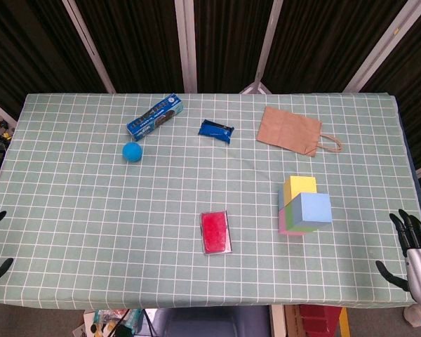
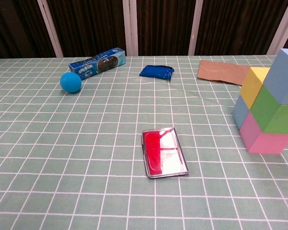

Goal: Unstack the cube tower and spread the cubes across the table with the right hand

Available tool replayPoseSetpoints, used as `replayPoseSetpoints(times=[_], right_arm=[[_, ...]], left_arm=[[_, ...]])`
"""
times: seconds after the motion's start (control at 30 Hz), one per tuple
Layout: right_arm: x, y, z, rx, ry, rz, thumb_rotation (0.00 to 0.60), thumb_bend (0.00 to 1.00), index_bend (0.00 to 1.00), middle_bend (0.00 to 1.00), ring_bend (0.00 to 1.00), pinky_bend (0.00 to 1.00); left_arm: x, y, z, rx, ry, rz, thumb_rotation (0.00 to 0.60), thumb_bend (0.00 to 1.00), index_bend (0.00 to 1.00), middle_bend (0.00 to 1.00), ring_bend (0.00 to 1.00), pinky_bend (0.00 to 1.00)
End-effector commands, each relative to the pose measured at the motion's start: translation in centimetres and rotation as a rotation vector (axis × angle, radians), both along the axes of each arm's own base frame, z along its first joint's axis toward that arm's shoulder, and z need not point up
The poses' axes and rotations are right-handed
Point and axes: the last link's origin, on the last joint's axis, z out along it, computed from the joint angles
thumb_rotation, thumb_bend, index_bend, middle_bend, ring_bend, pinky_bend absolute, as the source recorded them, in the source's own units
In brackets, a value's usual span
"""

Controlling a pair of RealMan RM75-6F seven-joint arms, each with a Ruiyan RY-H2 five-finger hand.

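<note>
Over the surface's (image 1: 70, 210) right side, the right hand (image 1: 412, 242) hangs released, empty; a clumsy reach could topple the tower (image 1: 305, 205) sideways.

open cloth between right hand (image 1: 415, 242) and cube tower (image 1: 305, 205), nothing between

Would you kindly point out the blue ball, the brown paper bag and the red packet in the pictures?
blue ball (image 1: 132, 152): head view, centre of the ball.
brown paper bag (image 1: 288, 130): head view, middle of the flat bag body.
red packet (image 2: 163, 152): chest view, centre of its top face.
</note>
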Motion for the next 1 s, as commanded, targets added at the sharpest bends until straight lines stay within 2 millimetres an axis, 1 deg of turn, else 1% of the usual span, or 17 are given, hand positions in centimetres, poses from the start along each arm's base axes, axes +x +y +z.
replayPoseSetpoints(times=[0.03,0.2,0.4,0.53,0.73,0.83,0.93,1.0], right_arm=[[0.0,0.0,0.0,0.001,0.000,0.000,0.600,0.26,0.00,0.00,0.03,0.00],[0.1,-0.1,-0.2,0.013,-0.003,0.004,0.600,0.26,0.00,0.00,0.03,0.00],[-0.2,-0.4,-0.5,0.029,0.002,-0.011,0.600,0.26,0.00,0.00,0.03,0.00],[-0.1,-0.2,-0.5,0.034,0.001,-0.013,0.600,0.26,0.00,0.00,0.03,0.00],[0.0,-0.3,-0.3,0.029,-0.001,-0.009,0.600,0.26,0.00,0.00,0.03,0.00],[0.1,0.0,-0.4,0.033,-0.011,-0.011,0.600,0.26,0.00,0.00,0.01,0.00],[0.4,0.2,-0.4,0.030,-0.027,-0.022,0.600,0.26,0.00,0.00,0.00,0.00],[1.0,0.2,-0.6,0.051,-0.078,-0.021,0.600,0.26,0.00,0.00,0.00,0.00]], left_arm=[[0.0,0.0,0.1,0.003,-0.002,0.004,0.600,0.32,0.07,0.00,0.00,0.02],[0.0,0.0,0.1,0.010,-0.002,-0.001,0.600,0.32,0.07,0.00,0.00,0.02],[0.2,0.0,-0.3,0.003,0.013,0.000,0.600,0.32,0.07,0.00,0.00,0.02],[0.2,-0.1,-0.6,-0.006,0.021,0.002,0.600,0.32,0.07,0.00,0.00,0.02],[0.2,0.5,-0.8,0.007,0.033,0.006,0.600,0.32,0.07,0.00,0.00,0.02],[0.2,0.7,-0.8,0.022,0.035,0.013,0.600,0.32,0.07,0.00,0.00,0.02],[0.1,0.5,-0.8,0.026,0.045,0.021,0.600,0.32,0.07,0.00,0.00,0.02],[0.1,0.2,-0.6,0.031,0.038,0.023,0.600,0.32,0.07,0.00,0.00,0.02]])
